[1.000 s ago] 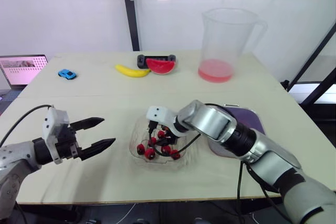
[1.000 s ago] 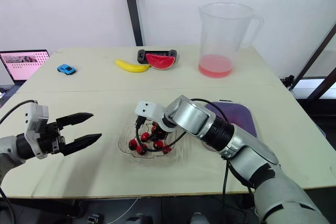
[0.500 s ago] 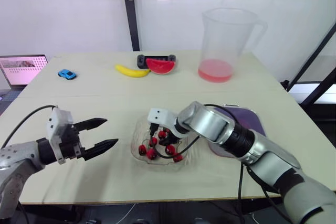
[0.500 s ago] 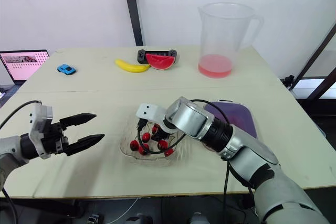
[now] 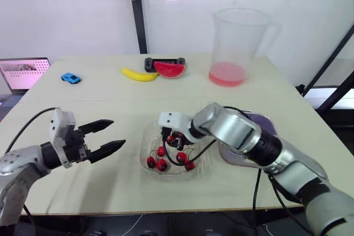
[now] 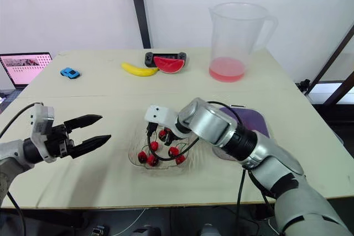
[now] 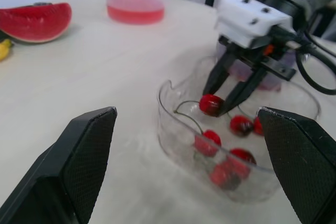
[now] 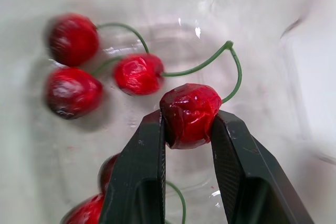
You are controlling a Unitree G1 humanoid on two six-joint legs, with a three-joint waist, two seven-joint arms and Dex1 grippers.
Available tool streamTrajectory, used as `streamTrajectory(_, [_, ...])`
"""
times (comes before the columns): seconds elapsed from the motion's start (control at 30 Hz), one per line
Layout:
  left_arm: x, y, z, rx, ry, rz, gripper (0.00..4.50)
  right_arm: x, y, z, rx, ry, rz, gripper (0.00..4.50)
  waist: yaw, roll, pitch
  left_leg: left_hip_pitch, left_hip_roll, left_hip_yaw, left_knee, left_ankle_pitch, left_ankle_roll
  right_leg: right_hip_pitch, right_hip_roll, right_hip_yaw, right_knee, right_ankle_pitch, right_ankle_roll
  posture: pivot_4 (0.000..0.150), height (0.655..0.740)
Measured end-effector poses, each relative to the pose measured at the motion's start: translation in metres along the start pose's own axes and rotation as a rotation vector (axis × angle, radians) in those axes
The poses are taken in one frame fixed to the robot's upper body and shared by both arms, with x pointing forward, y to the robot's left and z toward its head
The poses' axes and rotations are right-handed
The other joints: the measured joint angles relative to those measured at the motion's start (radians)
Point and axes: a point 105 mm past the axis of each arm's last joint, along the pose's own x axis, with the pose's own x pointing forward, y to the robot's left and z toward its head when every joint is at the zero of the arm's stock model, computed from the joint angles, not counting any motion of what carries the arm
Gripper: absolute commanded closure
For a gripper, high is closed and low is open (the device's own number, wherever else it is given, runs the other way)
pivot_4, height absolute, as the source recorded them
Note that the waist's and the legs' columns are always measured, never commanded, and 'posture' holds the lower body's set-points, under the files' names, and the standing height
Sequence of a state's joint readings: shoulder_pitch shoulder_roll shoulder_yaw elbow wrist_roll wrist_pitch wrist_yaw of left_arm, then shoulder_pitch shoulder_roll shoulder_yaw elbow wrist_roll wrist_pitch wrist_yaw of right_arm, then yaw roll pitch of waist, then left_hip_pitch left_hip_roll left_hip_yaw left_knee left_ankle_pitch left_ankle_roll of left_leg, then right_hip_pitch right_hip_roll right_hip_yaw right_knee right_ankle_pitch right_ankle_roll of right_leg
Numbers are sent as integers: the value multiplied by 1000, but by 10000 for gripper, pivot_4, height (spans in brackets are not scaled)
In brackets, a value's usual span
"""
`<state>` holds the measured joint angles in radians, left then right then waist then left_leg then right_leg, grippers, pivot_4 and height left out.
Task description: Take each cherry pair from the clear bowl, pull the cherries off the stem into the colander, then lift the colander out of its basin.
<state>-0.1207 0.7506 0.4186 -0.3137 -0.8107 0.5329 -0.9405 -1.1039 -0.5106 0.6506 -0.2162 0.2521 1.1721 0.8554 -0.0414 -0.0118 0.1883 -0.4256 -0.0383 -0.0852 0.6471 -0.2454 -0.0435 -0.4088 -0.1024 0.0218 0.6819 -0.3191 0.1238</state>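
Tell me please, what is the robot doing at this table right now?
The right end effector is shut on one cherry inside the clear bowl, and its stem joins a second cherry. The left end effector is open beside the bowl, holding nothing. Other cherries lie in the bowl. The purple colander sits next to it.

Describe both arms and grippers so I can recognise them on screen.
The left gripper and right gripper each have two tapered black fingers on a white block. The left arm and right arm are silver-grey shells with black joint bands, each trailed by a black cable.
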Motion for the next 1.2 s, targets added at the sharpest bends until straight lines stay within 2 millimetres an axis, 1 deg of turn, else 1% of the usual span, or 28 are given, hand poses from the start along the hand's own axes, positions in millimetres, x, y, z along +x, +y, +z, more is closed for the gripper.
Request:
streamTrajectory(0.03, [5, 3, 6, 1, -34, 18, 0, -10, 5, 13, -37, -101, 15, 32598, 0, 0, 0, 0, 0, 0, 0, 0, 0, 0, 0, 0, 0, 0, 0, 1500, 7400])
streamTrajectory(0.07, [8, 5, 11, 1, -48, 33, 0, -18, 9, 22, -75, -173, 19, 32598, 0, -1, 0, 0, 0, 0, 0, 0, 0, 0, 0, 0, 0, 0, 0, 1500, 7400])
streamTrajectory(0.1, [12, 9, 16, -9, -57, 53, 0, -28, 11, 26, -114, -240, 3, 32598, 1, -1, -1, 0, 0, 0, 0, 0, 0, 1, 0, 0, 0, 0, 0, 1500, 7400])
streamTrajectory(0.17, [16, 17, 21, -43, -63, 97, 0, -39, 8, 26, -151, -331, -49, 32598, 2, -2, -1, 1, -1, 1, 1, 0, 0, 1, 0, 0, 0, 0, 0, 1500, 7400])
streamTrajectory(0.27, [23, 24, 27, -101, -79, 124, 0, -49, -3, 25, -226, -450, -193, 32598, -1, -2, -1, 1, -1, 1, 1, 0, 0, 1, 0, 0, 1, 0, 0, 1500, 7400])
streamTrajectory(0.37, [36, 24, 48, -138, -165, 81, 0, -60, -11, 32, -258, -549, -316, 32598, -2, -2, -1, 1, -1, 1, 1, 1, -2, 1, 1, 0, 1, 0, 0, 1500, 7400])
streamTrajectory(0.43, [41, 23, 61, -151, -207, 41, 0, -65, -12, 36, -250, -605, -349, 32598, -3, -2, -1, 1, -1, 1, 1, 3, -5, 1, 1, 0, 1, 0, 0, 1500, 7400])
streamTrajectory(0.5, [44, 23, 68, -176, -235, 3, 0, -66, -13, 36, -217, -637, -379, 32598, -3, -2, -1, 1, -1, 1, 0, 4, -7, 1, 1, 0, 1, 0, 0, 1500, 7400])
streamTrajectory(0.6, [53, 20, 83, -225, -300, -91, 0, -73, -22, 34, -122, -712, -527, 32598, 1, -2, -1, 0, -2, 0, 1, 5, -8, 1, 1, 0, 1, 0, 0, 1500, 7400])
streamTrajectory(0.7, [64, 10, 96, -244, -338, -189, 0, -80, -26, 32, -114, -733, -647, 32598, 2, -3, -1, 0, -2, 0, 1, 5, -9, 2, 0, 0, 1, 0, 0, 1500, 7400])
streamTrajectory(0.83, [84, -4, 96, -305, -346, -294, 0, -87, -26, 23, -97, -752, -775, 32598, -2, -3, -1, 1, -3, 0, 1, 5, -9, 1, 1, 0, 1, 0, 0, 1500, 7400])
streamTrajectory(0.9, [92, -7, 95, -319, -347, -316, 0, -91, -26, 21, -111, -754, -820, 32598, -4, -3, -1, 1, -3, 0, 0, 5, -9, 1, 2, 0, 1, 0, 0, 1500, 7400])
streamTrajectory(1.03, [109, -7, 97, -305, -346, -298, 0, -99, -22, 24, -181, -766, -909, 32598, -2, -3, -1, 1, -3, 1, 1, 5, -9, 1, 2, 0, 1, 0, 0, 1500, 7400])
streamTrajectory(1.2, [129, -20, 95, -313, -345, -340, 0, -98, -17, 29, -239, -772, -945, 32598, -2, -3, -1, 1, -3, 1, 1, 5, -9, 1, 2, 1, 1, 0, 0, 1500, 7400])
